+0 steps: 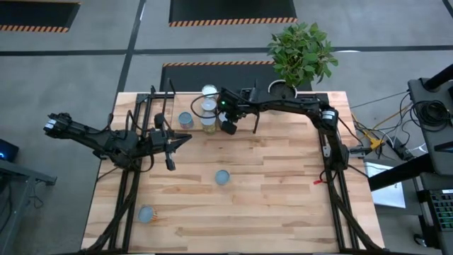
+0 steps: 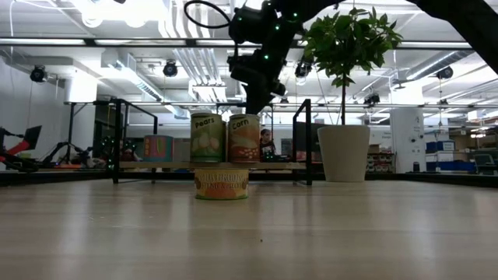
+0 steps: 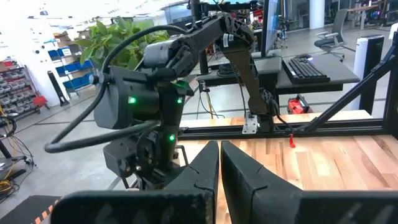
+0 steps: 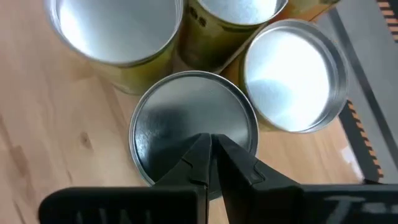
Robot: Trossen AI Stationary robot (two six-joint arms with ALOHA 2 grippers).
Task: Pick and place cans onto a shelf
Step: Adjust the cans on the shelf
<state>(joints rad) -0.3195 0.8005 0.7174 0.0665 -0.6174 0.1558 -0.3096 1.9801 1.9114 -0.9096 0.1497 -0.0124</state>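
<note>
— Two hands on this rig; how does the right hand stand?
— Clenched, fingers pressed together and gripping nothing. It hangs just above the silvery top of a can, with more tins crowded beside it.
— And its arm?
— Stretched from the counter's right side toward the shelf at the back, where cans marked pears and corn stand upright on the board.
— The left hand?
— Clenched too, empty, held level over the counter's left part.
— Other cans?
— One stands mid-counter, another near the front left corner.
</note>
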